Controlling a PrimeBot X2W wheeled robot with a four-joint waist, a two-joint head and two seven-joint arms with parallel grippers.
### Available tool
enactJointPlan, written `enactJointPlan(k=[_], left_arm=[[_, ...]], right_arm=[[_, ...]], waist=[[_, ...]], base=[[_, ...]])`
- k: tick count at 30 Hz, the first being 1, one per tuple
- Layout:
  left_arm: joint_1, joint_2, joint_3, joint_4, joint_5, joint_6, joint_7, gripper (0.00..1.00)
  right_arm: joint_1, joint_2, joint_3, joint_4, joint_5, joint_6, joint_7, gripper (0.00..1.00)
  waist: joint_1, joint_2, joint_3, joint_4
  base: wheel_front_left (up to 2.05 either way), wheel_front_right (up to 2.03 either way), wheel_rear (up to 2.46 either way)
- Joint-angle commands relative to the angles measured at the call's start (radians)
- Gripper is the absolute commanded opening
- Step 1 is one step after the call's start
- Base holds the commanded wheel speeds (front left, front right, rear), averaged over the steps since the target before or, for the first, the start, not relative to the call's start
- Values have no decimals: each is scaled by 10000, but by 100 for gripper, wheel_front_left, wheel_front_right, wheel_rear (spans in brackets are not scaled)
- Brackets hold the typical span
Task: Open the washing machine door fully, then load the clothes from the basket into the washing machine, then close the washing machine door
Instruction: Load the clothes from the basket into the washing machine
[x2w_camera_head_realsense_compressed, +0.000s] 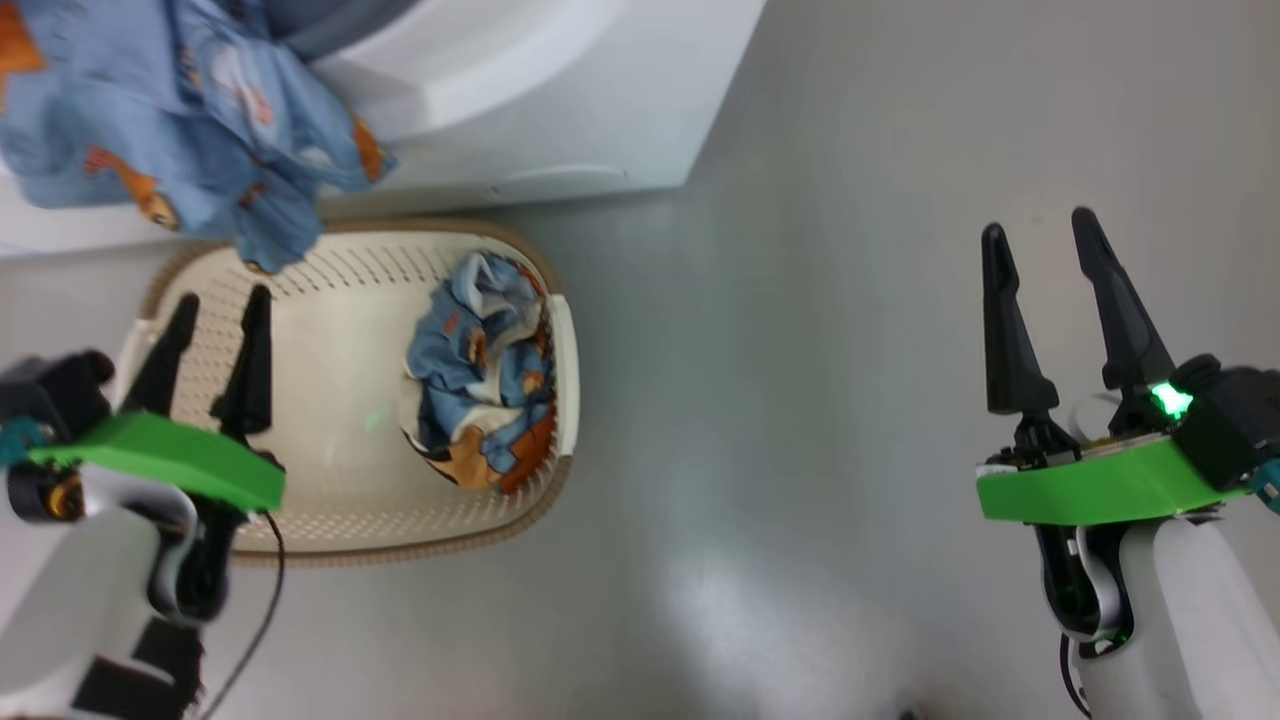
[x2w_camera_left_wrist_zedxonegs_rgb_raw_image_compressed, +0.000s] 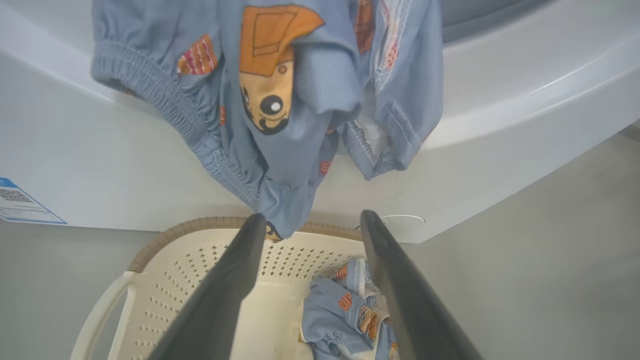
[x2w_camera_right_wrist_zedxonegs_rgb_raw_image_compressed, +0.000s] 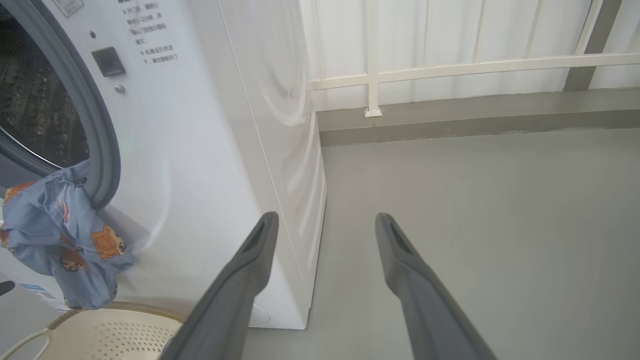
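One light-blue garment (x2w_camera_head_realsense_compressed: 180, 130) printed with orange figures hangs over the lower lip of the washing machine (x2w_camera_head_realsense_compressed: 560, 110) opening, dangling above the basket (x2w_camera_head_realsense_compressed: 330, 500). In the left wrist view this garment (x2w_camera_left_wrist_zedxonegs_rgb_raw_image_compressed: 280, 100) droops just above my fingertips. A second garment (x2w_camera_head_realsense_compressed: 490, 385) lies crumpled at the right end of the cream basket. My left gripper (x2w_camera_head_realsense_compressed: 222, 300) stands open over the basket's left half, holding nothing. My right gripper (x2w_camera_head_realsense_compressed: 1040, 235) is open over bare floor, far right of the basket. The right wrist view shows the steel drum (x2w_camera_right_wrist_zedxonegs_rgb_raw_image_compressed: 35, 110) and the hanging garment (x2w_camera_right_wrist_zedxonegs_rgb_raw_image_compressed: 60, 240). The door is out of view.
Grey floor (x2w_camera_head_realsense_compressed: 800, 350) spreads to the right of the machine and basket. A white railing and a low grey kerb (x2w_camera_right_wrist_zedxonegs_rgb_raw_image_compressed: 475, 115) run along the far wall beyond the machine's side. A blue label (x2w_camera_left_wrist_zedxonegs_rgb_raw_image_compressed: 20, 202) sits on the machine front.
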Motion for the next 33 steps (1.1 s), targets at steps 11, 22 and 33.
enactJointPlan(k=[11,22,33], left_arm=[[-1655,1096,-82,444,-1159,6,-65,100],[-1925,1480,-31,-1198,-1751,6,-65,100],[-1942,1665,-501,-2547,-1883,6,-65,100]], right_arm=[[-344,67,463,-542,-124,56,-78,100],[-429,69,499,-645,-36,56,-78,100],[-649,69,633,-610,36,56,-78,100]], waist=[[-1,0,1407,-607],[-1,0,1637,-641],[-1,0,1739,-594]], base=[[0,0,0],[0,0,0],[0,0,0]])
